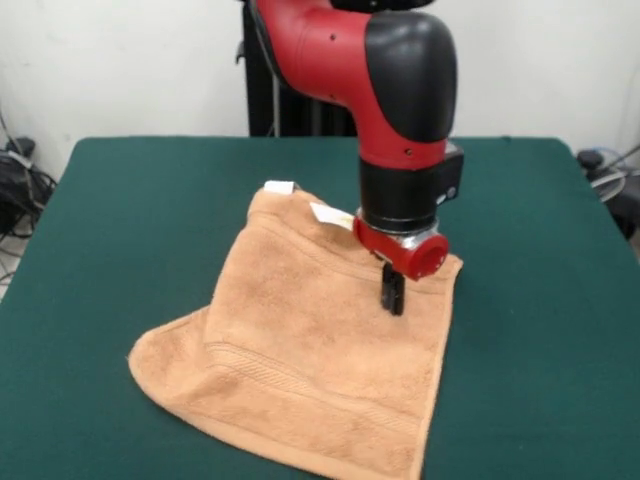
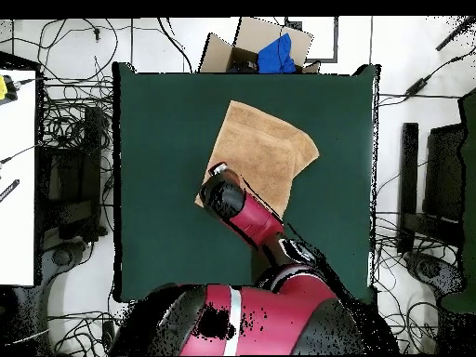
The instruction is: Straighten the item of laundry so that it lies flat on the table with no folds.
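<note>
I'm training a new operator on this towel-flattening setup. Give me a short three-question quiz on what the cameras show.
1. True or false: the towel lies fully flat with no folds.
2. Multiple choice: in the front view, the gripper is (A) down over the towel's far part, (B) off the table, (C) beside a cardboard box.
3. Fill in: the small tags at the towel's far edge are ____ in colour.

Key:
1. False; one edge is doubled over and the outline is uneven.
2. A.
3. White.

The red-and-black arm (image 1: 400,110) points straight down, its end effector (image 1: 392,292) apparently closed.
</note>
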